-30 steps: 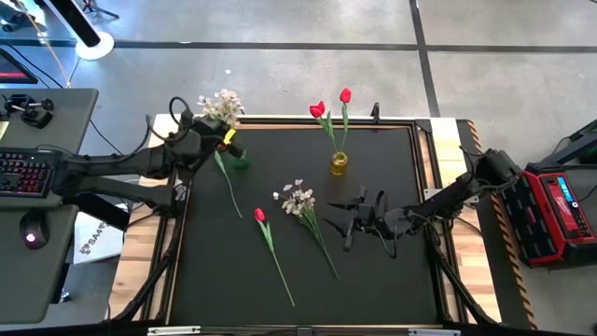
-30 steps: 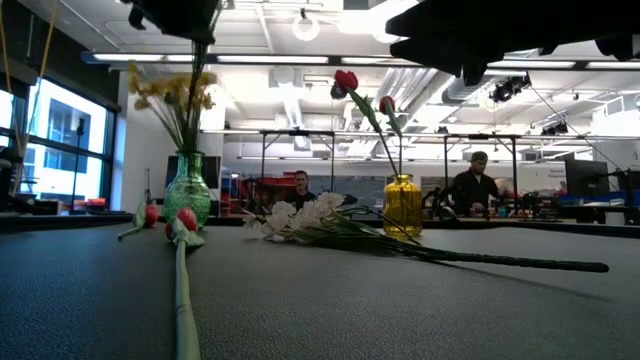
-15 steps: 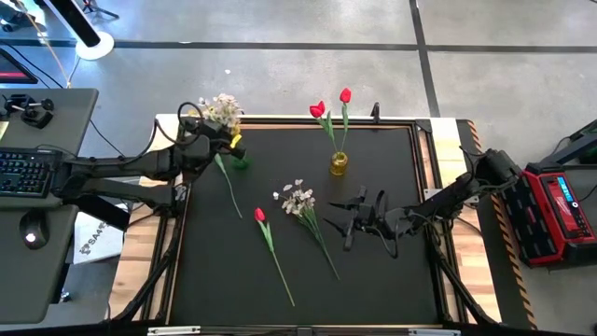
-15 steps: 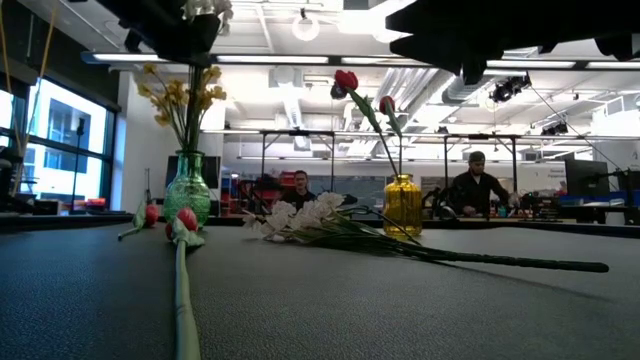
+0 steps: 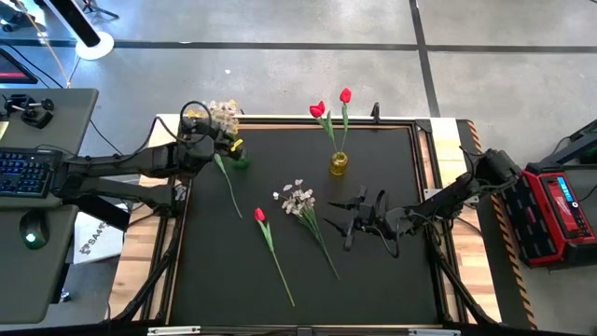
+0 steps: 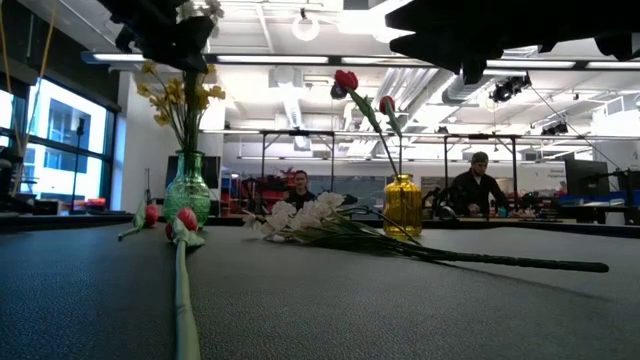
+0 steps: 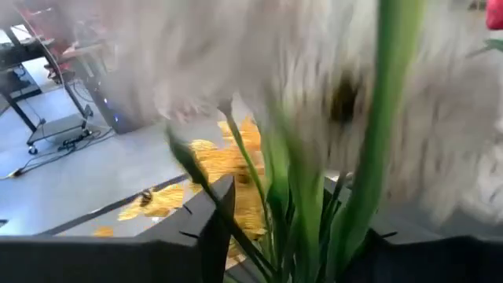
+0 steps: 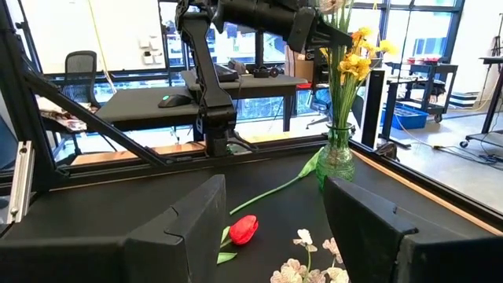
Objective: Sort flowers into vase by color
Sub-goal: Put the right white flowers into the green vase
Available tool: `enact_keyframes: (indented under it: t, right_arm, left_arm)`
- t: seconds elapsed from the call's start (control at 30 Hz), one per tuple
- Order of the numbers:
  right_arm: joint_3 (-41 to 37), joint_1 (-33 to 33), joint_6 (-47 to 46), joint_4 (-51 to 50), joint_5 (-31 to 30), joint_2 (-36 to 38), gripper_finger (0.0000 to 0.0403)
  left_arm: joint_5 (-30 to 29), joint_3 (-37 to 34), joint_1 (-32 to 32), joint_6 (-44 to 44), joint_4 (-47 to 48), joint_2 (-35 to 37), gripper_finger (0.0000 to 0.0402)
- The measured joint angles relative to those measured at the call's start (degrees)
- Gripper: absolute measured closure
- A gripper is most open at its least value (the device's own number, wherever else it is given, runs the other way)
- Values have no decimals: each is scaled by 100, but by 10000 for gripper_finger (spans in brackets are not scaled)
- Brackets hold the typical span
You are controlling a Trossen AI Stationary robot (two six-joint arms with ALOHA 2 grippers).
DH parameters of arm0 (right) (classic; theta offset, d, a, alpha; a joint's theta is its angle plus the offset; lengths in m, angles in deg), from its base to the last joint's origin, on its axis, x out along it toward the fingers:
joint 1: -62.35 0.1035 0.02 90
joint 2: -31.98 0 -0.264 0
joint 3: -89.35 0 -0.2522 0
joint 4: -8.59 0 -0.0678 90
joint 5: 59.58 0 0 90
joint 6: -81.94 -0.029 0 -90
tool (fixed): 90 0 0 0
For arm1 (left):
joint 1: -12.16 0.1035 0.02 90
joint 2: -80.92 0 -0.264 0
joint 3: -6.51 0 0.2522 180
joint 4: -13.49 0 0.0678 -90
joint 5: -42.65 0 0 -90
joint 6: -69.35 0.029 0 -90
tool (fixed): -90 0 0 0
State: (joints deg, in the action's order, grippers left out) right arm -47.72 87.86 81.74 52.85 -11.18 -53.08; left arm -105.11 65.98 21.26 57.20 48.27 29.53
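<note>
A green vase (image 5: 240,161) at the far left holds a yellow blossom spray (image 6: 180,92) and a white blossom spray (image 5: 222,115). My left gripper (image 5: 213,140) is open just above the vase, its fingers on either side of the stems (image 7: 306,212). A yellow vase (image 5: 338,164) holds two red tulips (image 5: 345,95). On the mat lie another white spray (image 5: 298,199), a red tulip (image 5: 259,215) and a second tulip's stem (image 5: 229,189) beside the green vase. My right gripper (image 5: 359,219) hovers open right of the lying white spray. My left gripper stands level around the upright green stems (image 7: 361,196) above the vase mouth. The blossoms fill the wrist view, and I cannot tell whether a finger (image 7: 220,224) touches a stem. The stems run down into the vase.
A raised wooden frame (image 5: 438,126) borders the black mat. A desk with keyboard and mouse (image 5: 28,173) stands left of the table, a red device (image 5: 560,210) right of it. People (image 6: 480,190) work in the room beyond. The mat's near half is bare but for flower stems.
My left gripper has sunk a little over the green vase and tipped its wrist. The white spray has come down with it, its head now close beside the yellow blossoms. My right arm has kept still.
</note>
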Motion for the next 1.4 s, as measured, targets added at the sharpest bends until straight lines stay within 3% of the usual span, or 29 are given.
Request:
enact_keyframes:
  t: [0.33, 0.73, 0.83, 1.0, 1.17, 1.4]
  right_arm:
    - [0, 0, -132, -96, 13, 2, 201]
    - [0, 0, -132, -120, 46, 2, 201]
    - [0, 0, -132, -119, 156, 2, 201]
    - [0, 2, -132, -120, 256, 2, 201]
    - [0, 2, -137, -132, 290, 2, 201]
    - [0, 2, -239, -226, 332, 2, 201]
  left_arm:
    - [384, 975, 0, -745, 1959, 0, 223]
    - [872, 1058, 309, -939, 2294, -2, 139]
    - [1244, 1133, 485, -912, 2343, -6, 123]
    - [1811, 1609, 719, -876, 2702, 2, 117]
    - [1898, 2011, 787, -881, 3330, 2, 117]
    - [1958, 1753, 787, -1159, 3485, -107, 117]
